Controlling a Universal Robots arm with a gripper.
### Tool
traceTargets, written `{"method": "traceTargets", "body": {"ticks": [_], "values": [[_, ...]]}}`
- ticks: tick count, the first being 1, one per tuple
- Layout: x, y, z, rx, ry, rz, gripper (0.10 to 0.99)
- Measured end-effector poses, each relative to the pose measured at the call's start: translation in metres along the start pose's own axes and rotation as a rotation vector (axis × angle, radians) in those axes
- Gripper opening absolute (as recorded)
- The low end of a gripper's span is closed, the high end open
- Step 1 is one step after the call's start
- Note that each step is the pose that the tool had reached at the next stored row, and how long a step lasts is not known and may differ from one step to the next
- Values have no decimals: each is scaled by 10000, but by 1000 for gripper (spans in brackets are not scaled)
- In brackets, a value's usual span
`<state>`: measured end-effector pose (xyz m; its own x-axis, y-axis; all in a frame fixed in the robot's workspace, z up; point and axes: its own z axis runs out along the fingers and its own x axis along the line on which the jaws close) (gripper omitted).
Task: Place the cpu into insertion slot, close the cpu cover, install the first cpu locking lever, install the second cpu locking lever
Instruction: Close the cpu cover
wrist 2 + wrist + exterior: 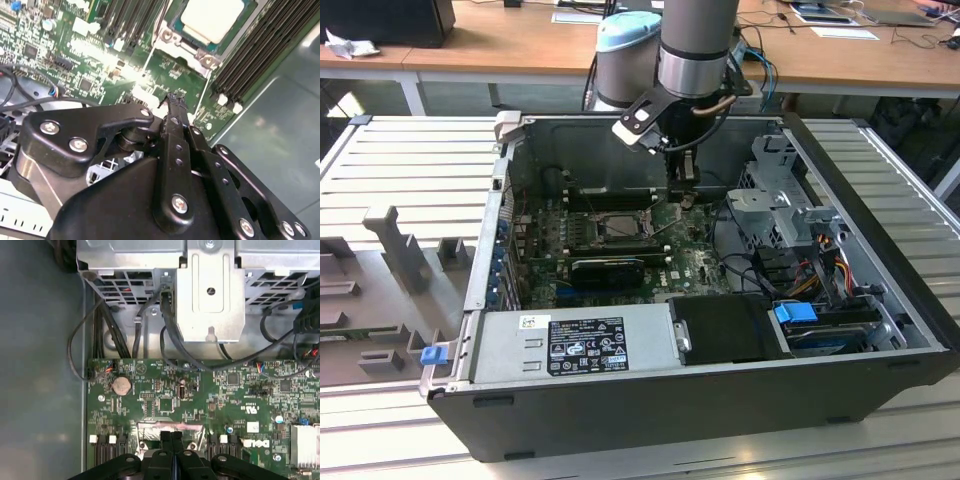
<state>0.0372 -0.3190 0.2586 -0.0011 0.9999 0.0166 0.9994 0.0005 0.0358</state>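
Got the cpu (212, 17) sitting flat inside the insertion slot (169, 39), silver top facing up. Seeing the gripper (175, 100) pinched all the way shut with nothing caught between the fingers (176, 131), hanging just beside the insertion slot over the green motherboard (90, 65). In the exterior view, parked a bit toward the exterior view's right of that slot, down inside the open pc case (720, 405)

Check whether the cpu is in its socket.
In: the cpu lies flat within the frame of the insertion slot in the second wrist view.
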Motion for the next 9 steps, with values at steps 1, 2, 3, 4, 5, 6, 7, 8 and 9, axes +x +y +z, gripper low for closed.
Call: {"method": "traceTargets", "body": {"ticks": [1, 2, 3, 4, 5, 6, 7, 8, 9], "values": [[0, 14, 1, 2, -20, 7, 106], [0, 23, 1, 2, -28, 9, 106], [-1, 36, 3, 1, -33, 10, 106], [0, 52, 5, 1, -36, 9, 106], [0, 72, 8, 1, -36, 8, 106], [0, 87, 11, 1, -36, 8, 106], [0, 115, 15, 0, -35, 9, 106], [0, 154, 20, 1, -35, 9, 106], [0, 183, 23, 1, -37, 8, 106]]}}
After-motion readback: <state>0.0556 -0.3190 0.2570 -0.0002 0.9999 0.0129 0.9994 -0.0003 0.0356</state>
